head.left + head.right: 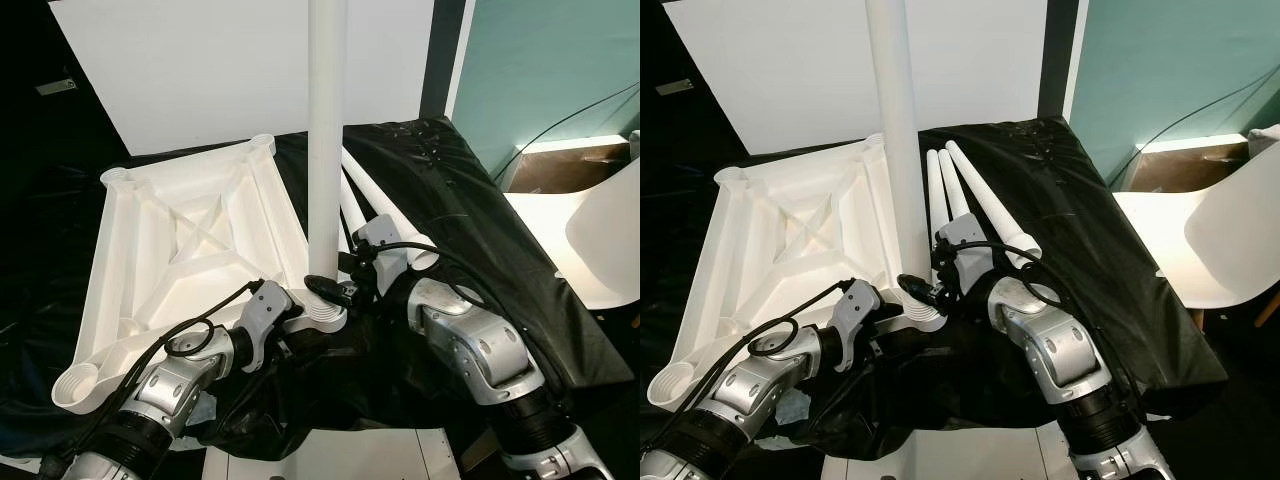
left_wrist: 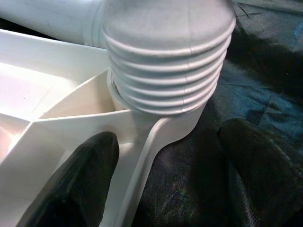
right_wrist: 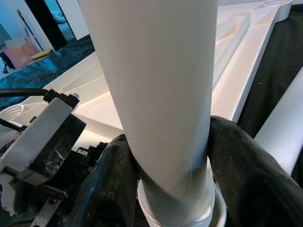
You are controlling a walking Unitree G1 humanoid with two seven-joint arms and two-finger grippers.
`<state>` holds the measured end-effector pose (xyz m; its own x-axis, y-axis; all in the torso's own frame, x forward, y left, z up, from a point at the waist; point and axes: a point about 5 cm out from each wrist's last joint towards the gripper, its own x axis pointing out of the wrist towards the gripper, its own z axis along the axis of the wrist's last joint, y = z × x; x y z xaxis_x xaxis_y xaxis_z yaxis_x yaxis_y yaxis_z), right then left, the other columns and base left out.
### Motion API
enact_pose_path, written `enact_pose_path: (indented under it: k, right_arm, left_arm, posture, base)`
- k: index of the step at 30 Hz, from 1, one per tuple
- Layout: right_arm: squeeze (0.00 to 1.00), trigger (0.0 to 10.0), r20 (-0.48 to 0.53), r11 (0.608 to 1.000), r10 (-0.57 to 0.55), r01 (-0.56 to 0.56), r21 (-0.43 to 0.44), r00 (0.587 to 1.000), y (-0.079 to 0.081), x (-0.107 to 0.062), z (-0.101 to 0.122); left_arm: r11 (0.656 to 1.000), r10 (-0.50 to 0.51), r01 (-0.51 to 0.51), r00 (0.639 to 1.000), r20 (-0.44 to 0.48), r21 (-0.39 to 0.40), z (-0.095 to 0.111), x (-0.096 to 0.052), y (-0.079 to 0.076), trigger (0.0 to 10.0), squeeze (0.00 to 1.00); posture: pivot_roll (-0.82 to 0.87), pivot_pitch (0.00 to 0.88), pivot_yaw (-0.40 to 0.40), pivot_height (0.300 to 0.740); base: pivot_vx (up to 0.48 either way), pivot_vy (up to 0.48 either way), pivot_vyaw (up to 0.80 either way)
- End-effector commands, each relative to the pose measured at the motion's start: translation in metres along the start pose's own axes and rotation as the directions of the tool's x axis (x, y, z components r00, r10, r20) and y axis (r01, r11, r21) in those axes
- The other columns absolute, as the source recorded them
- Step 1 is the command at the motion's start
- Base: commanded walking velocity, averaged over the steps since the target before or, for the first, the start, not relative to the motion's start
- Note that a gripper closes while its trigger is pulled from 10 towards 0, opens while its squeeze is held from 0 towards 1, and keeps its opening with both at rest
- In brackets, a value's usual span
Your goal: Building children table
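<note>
On the black cloth [image 1: 480, 190], the white tabletop [image 1: 190, 250] lies underside up, and one white table leg [image 1: 326, 150] stands upright in its near corner socket [image 2: 180, 125], its threaded end only partly in. The right gripper [image 3: 165, 189] is clamped around the leg just above the socket. The left gripper [image 2: 165, 179] is spread at that corner, one finger on the rib; spare legs [image 1: 970, 205] lie beside the tabletop.
</note>
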<state>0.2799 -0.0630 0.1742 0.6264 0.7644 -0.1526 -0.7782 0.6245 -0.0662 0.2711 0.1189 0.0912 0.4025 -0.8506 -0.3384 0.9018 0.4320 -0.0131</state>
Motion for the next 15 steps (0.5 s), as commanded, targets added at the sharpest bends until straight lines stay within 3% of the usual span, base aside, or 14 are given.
enact_pose_path:
  k: [1,5,15]
  right_arm:
    - [0.0,10.0,-0.029,1.0,0.004,-0.004,-0.004,1.0,0.002,-0.001,-0.007]
    - [0.0,10.0,-0.051,0.997,-0.032,0.029,-0.066,0.998,-0.006,-0.002,-0.012]
    - [0.0,10.0,-0.077,0.995,-0.031,0.023,-0.098,0.997,-0.01,0.002,-0.022]
  left_arm:
    - [0.99,-0.144,0.144,0.99,0.008,0.009,0.0,0.006,-0.01,10.0,0.0]
    - [0.993,-0.121,0.121,0.993,0.014,0.006,-0.001,0.006,-0.008,10.0,0.0]
    - [0.997,-0.083,0.083,0.996,0.044,0.0,0.002,0.006,-0.005,10.0,0.0]
  posture:
    - [-0.1,0.0,0.075,0.74]
    - [-0.1,0.0,0.071,0.74]
    - [-0.09,0.0,0.067,0.74]
  base:
    - [0.0,0.0,0.0]
    - [0.0,0.0,0.0]
    - [0.0,0.0,0.0]
